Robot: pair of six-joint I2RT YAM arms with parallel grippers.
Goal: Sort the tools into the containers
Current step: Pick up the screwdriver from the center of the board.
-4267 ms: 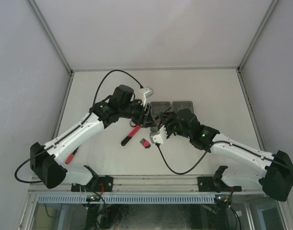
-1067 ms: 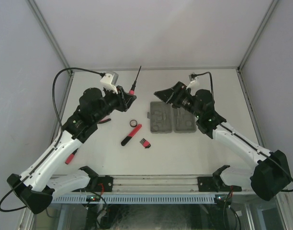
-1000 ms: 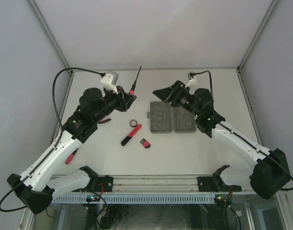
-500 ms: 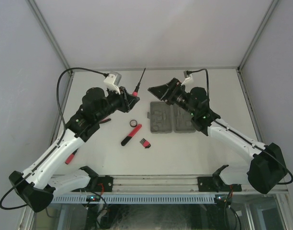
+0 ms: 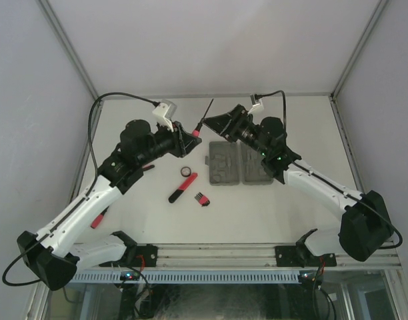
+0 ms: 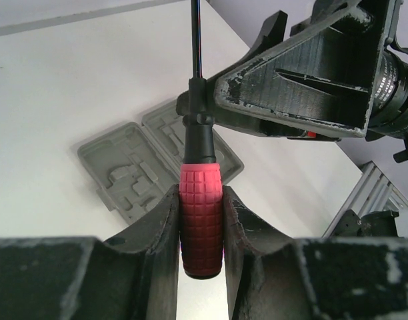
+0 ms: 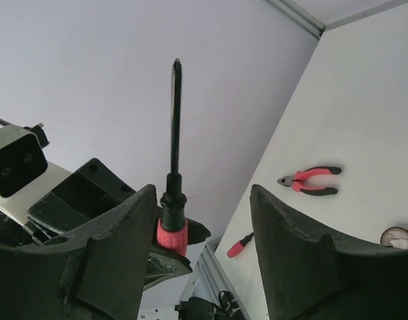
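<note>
**Item:** thin red-handled screwdriver (image 6: 199,143), held off the worktop (image 5: 304,120) between both arms, near the open grey case (image 5: 235,163).
**Left tool** (image 6: 201,200): clamped on the red grip, shaft pointing away.
**Right tool** (image 7: 203,200): stood wide, jaws either side of the black collar, one apparently touching it.
**Handling note:** this looked like a handover. The collar should be centred, the right tool closed squarely, and the left released only once the right was firm.

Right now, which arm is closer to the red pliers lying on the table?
Left. The left arm passes over the pliers, the left gripper raised beyond them gripping a screwdriver. The right gripper hangs farther away, past that screwdriver.
</note>
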